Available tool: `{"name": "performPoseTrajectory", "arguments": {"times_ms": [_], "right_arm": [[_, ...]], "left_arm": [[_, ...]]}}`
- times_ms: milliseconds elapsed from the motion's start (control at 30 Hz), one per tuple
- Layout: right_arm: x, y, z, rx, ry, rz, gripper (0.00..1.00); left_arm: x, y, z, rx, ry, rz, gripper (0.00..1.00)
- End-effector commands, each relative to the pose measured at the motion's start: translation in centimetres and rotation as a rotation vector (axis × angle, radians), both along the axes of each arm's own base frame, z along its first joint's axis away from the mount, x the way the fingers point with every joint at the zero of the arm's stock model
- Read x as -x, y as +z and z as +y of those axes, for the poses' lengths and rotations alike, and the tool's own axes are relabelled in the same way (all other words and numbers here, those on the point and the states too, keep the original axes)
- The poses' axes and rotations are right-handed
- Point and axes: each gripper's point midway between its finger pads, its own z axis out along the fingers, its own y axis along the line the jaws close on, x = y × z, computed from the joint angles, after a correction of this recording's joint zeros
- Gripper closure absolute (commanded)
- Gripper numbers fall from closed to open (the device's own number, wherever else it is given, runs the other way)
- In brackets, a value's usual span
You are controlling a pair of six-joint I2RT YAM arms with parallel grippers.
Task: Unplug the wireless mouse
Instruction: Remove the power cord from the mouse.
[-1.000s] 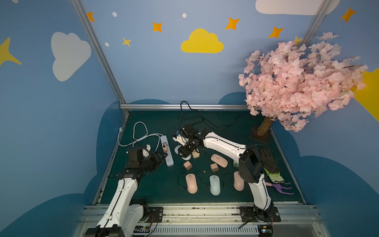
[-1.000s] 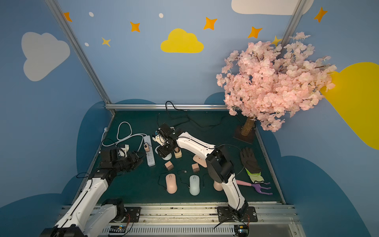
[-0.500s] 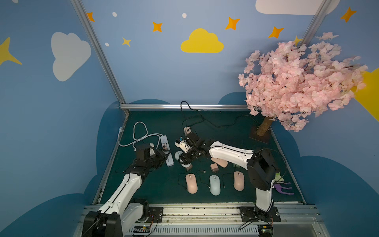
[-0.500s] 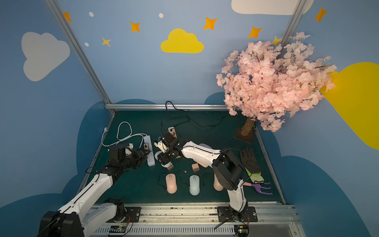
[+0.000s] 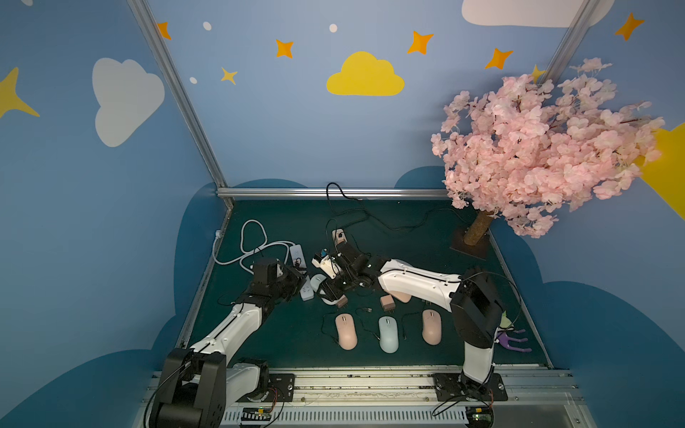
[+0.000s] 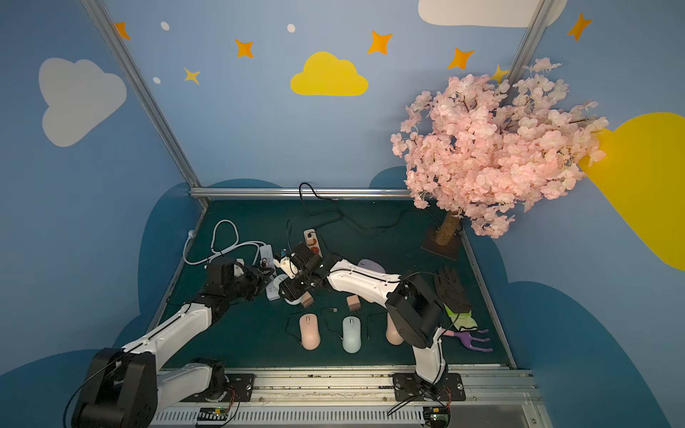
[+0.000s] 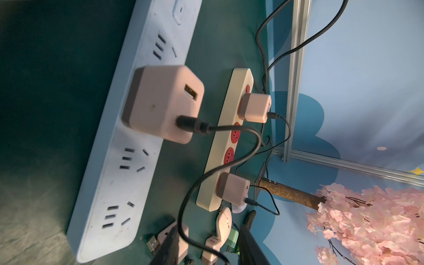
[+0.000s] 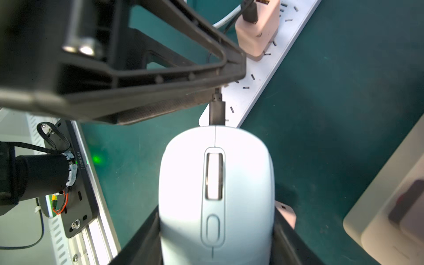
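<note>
Pale blue mouse point(image 8: 215, 174) clamped in right tool point(image 8: 216, 206), left tool point(image 7: 211, 223) half-open astride black cable point(image 7: 229, 129).

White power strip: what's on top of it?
A pink charger with a black cable is plugged into the white power strip. Other visible sockets are bare. The charger hides the socket beneath.

The right gripper point(image 5: 325, 287) is carrying the pale mouse point(image 8: 215, 195) toward the left arm point(image 5: 237, 326). The left gripper point(image 7: 212, 219) is reaching in, narrowing around its cable point(image 7: 179, 213).
</note>
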Motion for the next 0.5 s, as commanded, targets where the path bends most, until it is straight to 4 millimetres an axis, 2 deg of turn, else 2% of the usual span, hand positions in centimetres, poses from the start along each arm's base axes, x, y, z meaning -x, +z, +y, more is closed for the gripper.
{"name": "performPoseTrajectory", "arguments": {"times_ms": [0, 467], "right_arm": [[0.50, 2.53, 0.19, -0.060, 0.008, -0.024, 0.82], [1.31, 1.80, -0.41, -0.027, 0.008, -0.018, 0.82]], "left_arm": [[-1.26, 1.54, -0.32, 0.015, -0.001, -0.051, 0.63], [-1.58, 2.15, -0.26, -0.007, -0.010, -0.061, 0.96]]}}
